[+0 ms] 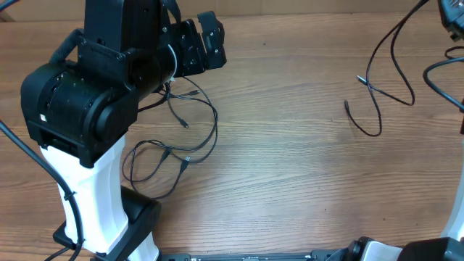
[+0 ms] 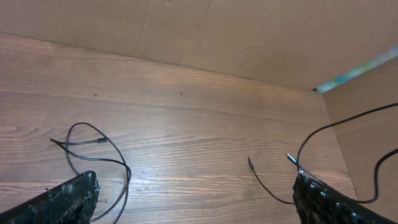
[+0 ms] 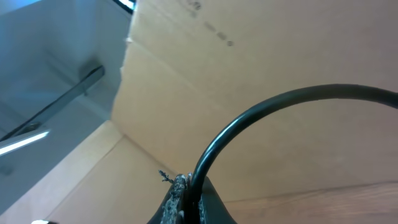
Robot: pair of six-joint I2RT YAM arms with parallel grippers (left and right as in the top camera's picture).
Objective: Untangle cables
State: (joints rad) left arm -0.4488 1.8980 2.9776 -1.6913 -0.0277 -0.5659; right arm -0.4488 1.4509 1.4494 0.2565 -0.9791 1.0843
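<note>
A loose tangle of thin black cables (image 1: 190, 127) lies in loops on the wooden table, just below my left gripper (image 1: 201, 43). That gripper hovers open with nothing between its fingers. In the left wrist view the gripper (image 2: 199, 205) spans bare wood, with one cable loop (image 2: 99, 158) by its left finger. A separate black cable (image 1: 377, 98) with a silvery tip trails across the right side and rises toward the top right corner. My right gripper (image 3: 189, 194) is shut on a black cable (image 3: 261, 109) that arcs up out of its fingers.
The left arm's bulky black-and-white base (image 1: 87, 145) hides the table's left part. A cardboard wall (image 2: 249, 37) stands along the far edge. Thicker black robot cables (image 1: 446, 76) hang at the right edge.
</note>
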